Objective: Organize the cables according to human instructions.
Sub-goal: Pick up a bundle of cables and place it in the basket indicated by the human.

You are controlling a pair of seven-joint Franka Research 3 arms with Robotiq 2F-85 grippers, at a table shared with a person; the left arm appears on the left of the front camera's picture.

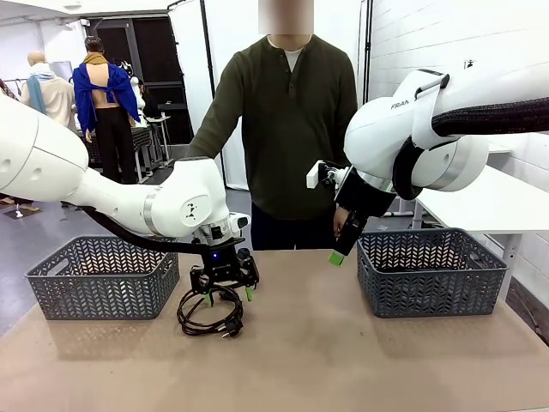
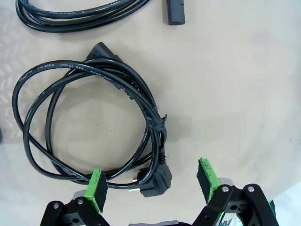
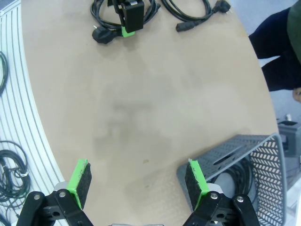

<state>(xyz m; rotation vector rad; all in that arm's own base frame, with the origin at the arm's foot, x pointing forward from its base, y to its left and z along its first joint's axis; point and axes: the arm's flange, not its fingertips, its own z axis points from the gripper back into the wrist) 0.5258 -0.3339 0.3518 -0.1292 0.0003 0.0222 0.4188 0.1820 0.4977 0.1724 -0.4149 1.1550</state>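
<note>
Brown bench [image 1: 343, 360] with a grey basket [image 1: 103, 279] at each end – on it, near the left one, we see one cable [image 2: 151, 115] lying flat as an almost round coil. Its angled plug [image 2: 153, 181] sits at the rim and points outward, between the green pads [image 2: 96, 188]. Left jaws stand wide open just above it, holding nothing; right jaws, open too, hang empty beside the other basket [image 3: 263, 160].
</note>
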